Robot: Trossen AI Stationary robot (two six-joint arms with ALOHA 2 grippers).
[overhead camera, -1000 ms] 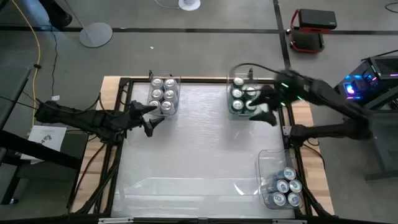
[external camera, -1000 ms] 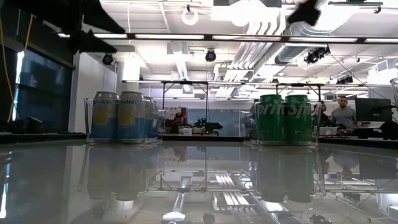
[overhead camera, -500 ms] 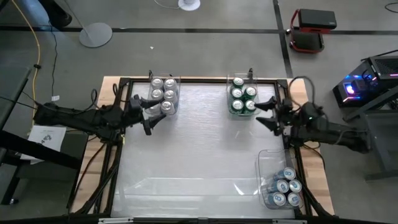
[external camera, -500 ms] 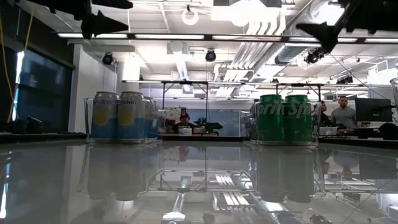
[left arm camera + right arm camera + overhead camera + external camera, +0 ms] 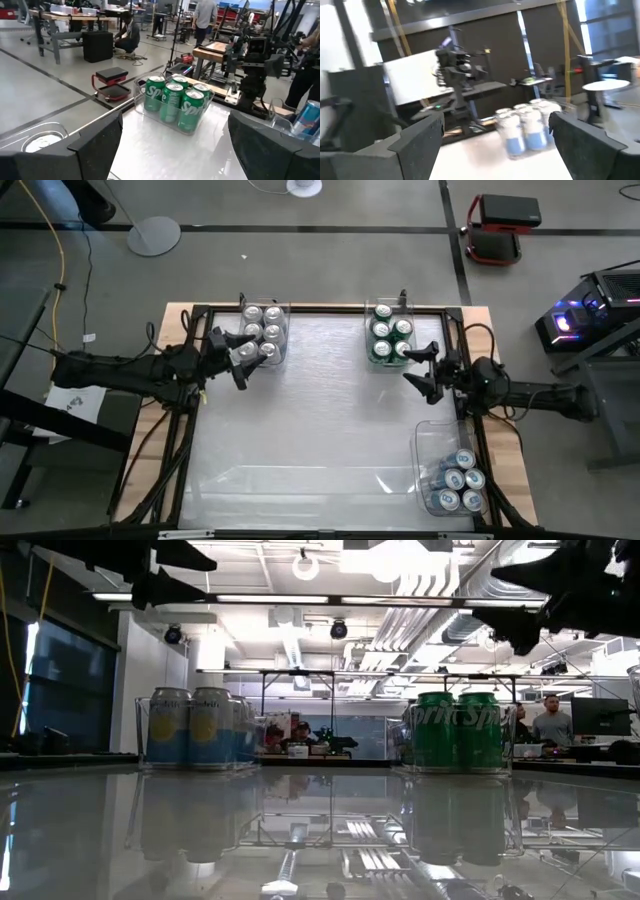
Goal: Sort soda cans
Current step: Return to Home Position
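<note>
Several green cans (image 5: 390,338) stand in a clear bin at the table's far right, also seen as green cans (image 5: 457,730) (image 5: 175,100). Several blue-and-white cans (image 5: 262,330) (image 5: 195,727) (image 5: 525,127) stand in a clear bin at the far left. More blue cans (image 5: 455,478) stand in a third bin by the near right corner. My left gripper (image 5: 232,360) (image 5: 170,145) is open, raised just left of the blue-and-white cans. My right gripper (image 5: 415,365) (image 5: 495,145) is open, raised just near and right of the green cans.
The third bin's (image 5: 430,435) far left corner holds nothing. The glossy table top (image 5: 320,430) lies bare between the three bins. A dark frame (image 5: 190,430) runs along the table's sides. People and workbenches show in the room beyond the table.
My right arm has drawn back from above the green cans toward the table's right edge and come down lower, its gripper staying open and now pointing level toward the left. The cans and bins have not moved.
</note>
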